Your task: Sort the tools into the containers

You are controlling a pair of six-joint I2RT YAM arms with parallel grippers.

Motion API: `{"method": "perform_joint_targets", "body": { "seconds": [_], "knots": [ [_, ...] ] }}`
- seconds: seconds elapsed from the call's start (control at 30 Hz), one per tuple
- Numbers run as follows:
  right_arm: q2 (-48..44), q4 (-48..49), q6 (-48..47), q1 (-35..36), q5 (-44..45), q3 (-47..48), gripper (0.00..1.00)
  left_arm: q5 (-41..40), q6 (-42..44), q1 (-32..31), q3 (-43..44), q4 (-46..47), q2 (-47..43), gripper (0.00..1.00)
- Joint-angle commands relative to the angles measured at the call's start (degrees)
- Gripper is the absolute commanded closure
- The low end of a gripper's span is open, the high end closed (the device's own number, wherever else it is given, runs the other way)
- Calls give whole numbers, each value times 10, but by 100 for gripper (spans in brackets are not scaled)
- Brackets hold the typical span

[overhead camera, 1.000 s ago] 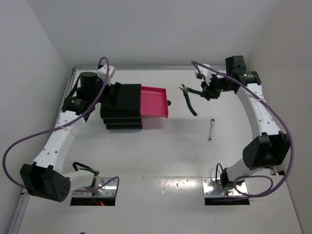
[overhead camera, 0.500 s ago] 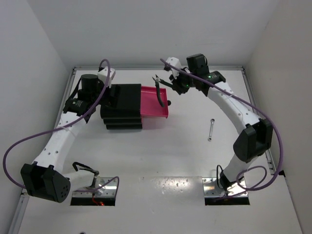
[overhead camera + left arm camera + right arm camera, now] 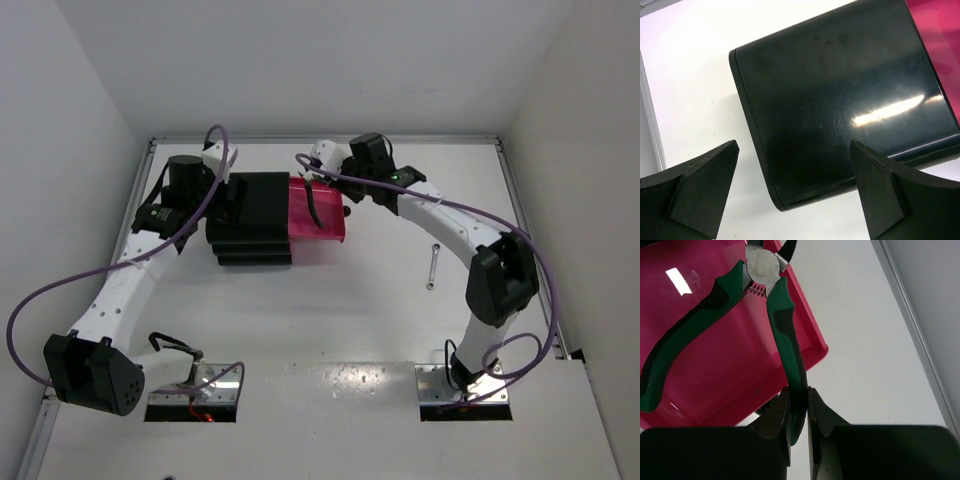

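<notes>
My right gripper [image 3: 799, 412] is shut on one handle of the dark green-handled pliers [image 3: 782, 325] and holds them above the pulled-out pink tray drawer [image 3: 700, 365]. In the top view the pliers [image 3: 312, 205] hang over that drawer [image 3: 332, 228], below the right gripper [image 3: 325, 180]. The drawer belongs to the black drawer chest [image 3: 250, 215]. My left gripper [image 3: 795, 195] is open and empty, hovering over the chest's top [image 3: 840, 90]. A thin silver wrench [image 3: 432, 266] lies on the table to the right. The yellow-handled pliers are out of view.
The drawer's black knob [image 3: 347, 212] points right. White walls enclose the table at the back and sides. A purple cable [image 3: 440, 205] runs along the right arm, and another cable [image 3: 40, 300] loops beside the left arm.
My right gripper has carried the green pliers leftward from over the open table to above the pink drawer. The left arm has not moved.
</notes>
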Motion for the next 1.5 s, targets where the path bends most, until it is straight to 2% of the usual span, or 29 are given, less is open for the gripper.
{"method": "perform_joint_targets", "body": {
  "seconds": [0.0,0.5,1.33,1.37,1.47],
  "knots": [
    [5,81,-24,10,24,2,100,-5,-7,5,-6,27,-15,1],
    [55,70,-35,26,-11,19,100,-5,-1,10,-6,27,-15,1],
    [126,-40,-23,64,-63,124,100,-10,-1,15,-12,32,-5,1],
    [131,-40,-17,64,-63,124,99,-10,4,15,-12,32,-5,1],
    [136,-50,-12,64,-58,129,75,-5,4,21,-12,32,-5,1]
  ]
}}
